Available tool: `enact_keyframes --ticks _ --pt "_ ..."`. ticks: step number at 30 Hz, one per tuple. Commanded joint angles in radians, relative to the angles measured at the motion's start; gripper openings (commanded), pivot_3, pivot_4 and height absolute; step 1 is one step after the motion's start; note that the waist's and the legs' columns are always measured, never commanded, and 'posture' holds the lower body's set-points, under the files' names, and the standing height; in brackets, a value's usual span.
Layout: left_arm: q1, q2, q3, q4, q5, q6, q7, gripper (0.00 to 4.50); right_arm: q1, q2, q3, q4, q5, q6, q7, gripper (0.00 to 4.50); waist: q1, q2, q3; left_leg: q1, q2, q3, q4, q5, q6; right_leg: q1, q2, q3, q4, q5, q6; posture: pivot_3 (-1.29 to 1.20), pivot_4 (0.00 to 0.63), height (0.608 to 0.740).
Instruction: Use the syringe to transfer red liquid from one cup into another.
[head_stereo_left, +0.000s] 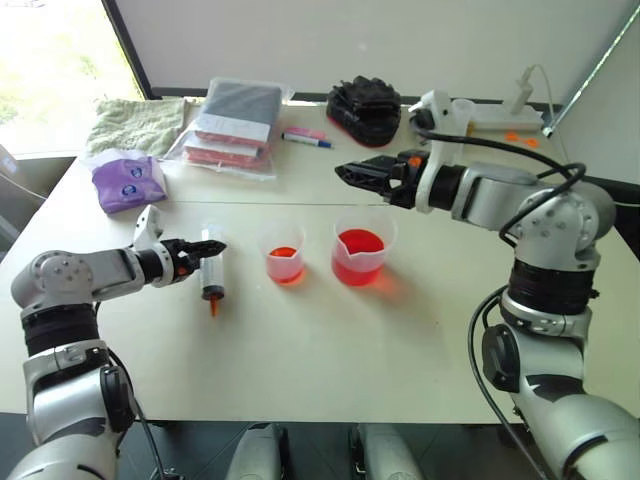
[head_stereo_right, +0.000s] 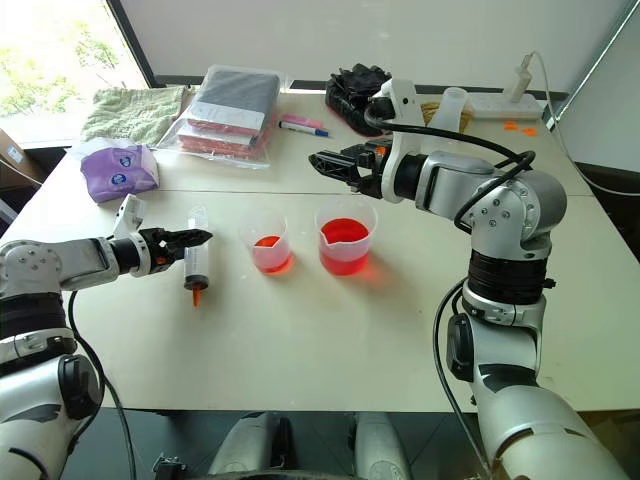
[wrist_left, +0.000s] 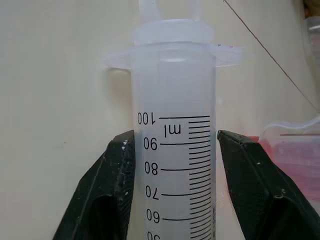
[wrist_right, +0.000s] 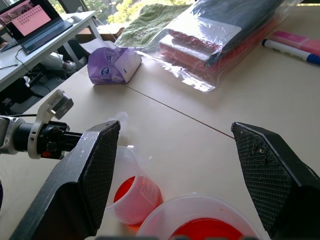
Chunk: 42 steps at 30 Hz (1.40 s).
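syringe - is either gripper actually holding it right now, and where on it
Not held. The left gripper has its fingers open on either side of the syringe barrel near the flange, a gap showing. The right gripper is open, empty.

A: Syringe (head_stereo_left: 211, 268)? 
B: Clear barrel, black graduations, flat on the table, orange tip toward the near edge.

A: Cups? 
B: Both upright beside it. Small cup (head_stereo_left: 283, 253) nearest, shallow red liquid (head_stereo_left: 285, 254). Wide flared beaker (head_stereo_left: 361, 247) just beyond, holding more.
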<state>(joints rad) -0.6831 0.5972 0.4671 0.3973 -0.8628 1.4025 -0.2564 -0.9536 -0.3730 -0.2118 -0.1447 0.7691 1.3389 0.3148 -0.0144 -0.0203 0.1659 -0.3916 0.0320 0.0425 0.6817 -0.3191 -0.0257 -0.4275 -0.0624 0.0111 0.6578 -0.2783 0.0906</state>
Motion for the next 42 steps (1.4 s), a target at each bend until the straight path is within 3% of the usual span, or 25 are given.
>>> enact_keyframes --ticks 1,2,13,18,24,27,30,34,38,42 --pt "0.015 0.020 -0.020 -0.005 0.037 -0.007 -0.031 4.19 -0.007 -0.003 -0.030 -0.043 0.019 -0.004 -0.005 3.74 -0.002 0.000 0.000 0.000 0.000 0.000 0.000 0.000 0.000 0.000 0.000 0.000 0.000 0.000 0.000 0.00 0.150 0.740" --pt "0.018 0.029 -0.015 -0.010 0.038 -0.008 -0.042 4.49 -0.007 -0.003 -0.031 -0.043 0.019 -0.003 -0.006 3.74 -0.003 0.000 0.000 0.000 0.000 0.000 0.000 0.000 0.000 0.000 0.000 0.000 0.001 0.000 0.000 0.00 0.150 0.740" --pt "0.051 0.123 0.024 -0.087 0.016 -0.039 -0.183 4.49 -0.021 -0.022 -0.005 -0.005 0.004 -0.029 0.035 3.74 -0.024 0.000 0.000 0.000 0.002 0.000 -0.001 0.000 0.000 -0.001 0.000 0.000 0.001 0.000 0.000 0.00 0.150 0.740" --pt "0.098 0.172 0.007 -0.242 -0.005 -0.170 -0.365 4.49 -0.025 -0.091 0.028 0.031 -0.011 -0.067 0.122 3.74 -0.026 0.000 0.000 -0.001 0.002 0.000 -0.001 0.000 0.000 -0.001 -0.001 0.001 0.000 0.000 0.000 0.00 0.150 0.740" --pt "0.118 0.256 -0.031 -0.425 -0.014 -0.302 -0.560 4.49 0.110 -0.324 0.096 -0.052 0.014 -0.200 0.475 3.74 -0.018 0.000 0.001 -0.001 0.002 0.000 -0.003 -0.001 0.001 0.001 0.000 0.001 -0.007 0.000 0.000 0.00 0.150 0.740" --pt "0.158 0.272 -0.023 -0.483 0.015 -0.405 -0.612 4.49 0.149 -0.383 0.103 -0.039 -0.001 -0.269 0.563 3.74 -0.018 0.000 0.001 -0.001 0.001 0.002 -0.004 -0.002 0.003 0.001 0.000 0.001 -0.009 0.000 0.000 0.00 0.150 0.740" --pt "0.237 0.343 -0.026 -0.541 0.032 -0.448 -0.697 4.49 0.164 -0.433 0.108 -0.032 0.006 -0.293 0.642 3.74 -0.030 0.000 0.001 -0.001 0.002 0.004 -0.003 -0.002 0.003 0.001 0.000 0.002 -0.009 0.000 0.000 0.00 0.150 0.740" --pt "0.407 0.414 0.044 -0.666 0.012 -0.495 -0.811 4.49 0.261 -0.616 0.169 -0.077 -0.042 -0.390 0.867 3.74 -0.026 0.000 0.001 0.000 0.004 0.004 -0.005 -0.003 0.004 0.000 -0.001 0.002 -0.009 0.000 0.000 0.00 0.150 0.740" --pt "0.492 0.425 0.060 -0.737 0.000 -0.517 -0.843 4.49 0.321 -0.711 0.193 -0.046 -0.103 -0.496 0.978 3.74 -0.018 0.000 0.001 -0.001 0.004 0.004 -0.004 -0.003 0.005 0.001 -0.001 0.002 -0.011 0.000 0.000 0.00 0.150 0.740" --pt "0.523 0.411 0.033 -0.767 0.007 -0.544 -0.835 4.49 0.353 -0.729 0.207 -0.014 -0.156 -0.571 1.012 3.74 -0.008 0.000 0.001 0.000 0.004 0.004 -0.002 -0.003 0.005 0.002 0.000 0.002 -0.010 0.000 -0.001 0.00 0.150 0.740"
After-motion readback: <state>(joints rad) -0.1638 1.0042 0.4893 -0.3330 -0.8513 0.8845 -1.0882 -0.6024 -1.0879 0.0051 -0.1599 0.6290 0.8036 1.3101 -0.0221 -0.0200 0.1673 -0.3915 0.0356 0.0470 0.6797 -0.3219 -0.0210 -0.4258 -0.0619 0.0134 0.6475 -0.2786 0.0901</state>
